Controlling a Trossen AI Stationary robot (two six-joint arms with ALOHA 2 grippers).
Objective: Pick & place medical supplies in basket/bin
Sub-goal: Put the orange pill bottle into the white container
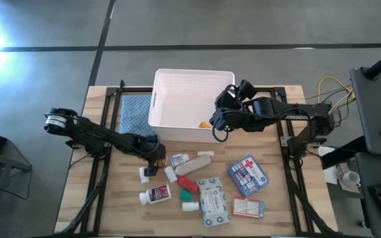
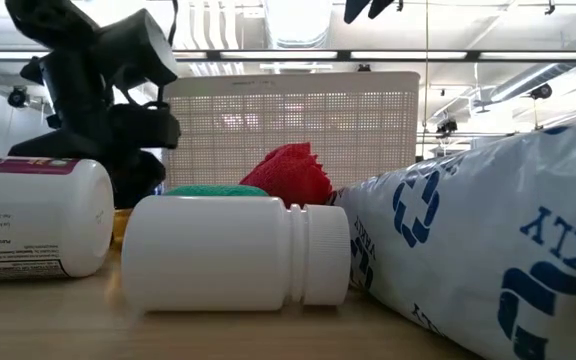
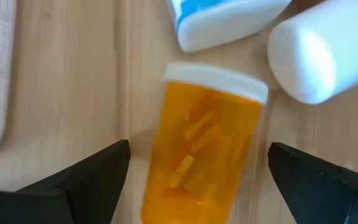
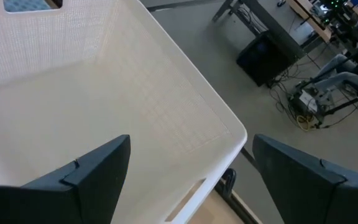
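An orange pill bottle [image 3: 201, 143] with a white cap lies on its side on the wooden table. My left gripper [image 3: 199, 152] is open, pointing down, with one finger on each side of the bottle and a gap at both. In the high view it [image 1: 151, 164] stands left of the other supplies: a white pill bottle [image 1: 156, 194], a red tube [image 1: 189, 184], a blue red-cross pouch [image 1: 248, 174], a grey-white packet [image 1: 213, 201] and a white-red box [image 1: 248, 207]. My right gripper [image 1: 220, 118] hangs open above the near right corner of the white bin [image 1: 190, 92], with nothing between its fingers [image 4: 191, 162].
Two more white bottles [image 3: 229, 22] [image 3: 322, 50] lie just beyond the orange one. A blue patterned cloth [image 1: 135, 112] lies left of the bin. In the low view a white bottle [image 2: 233, 250] and the packet [image 2: 488, 240] fill the foreground, the bin wall [image 2: 293, 125] behind.
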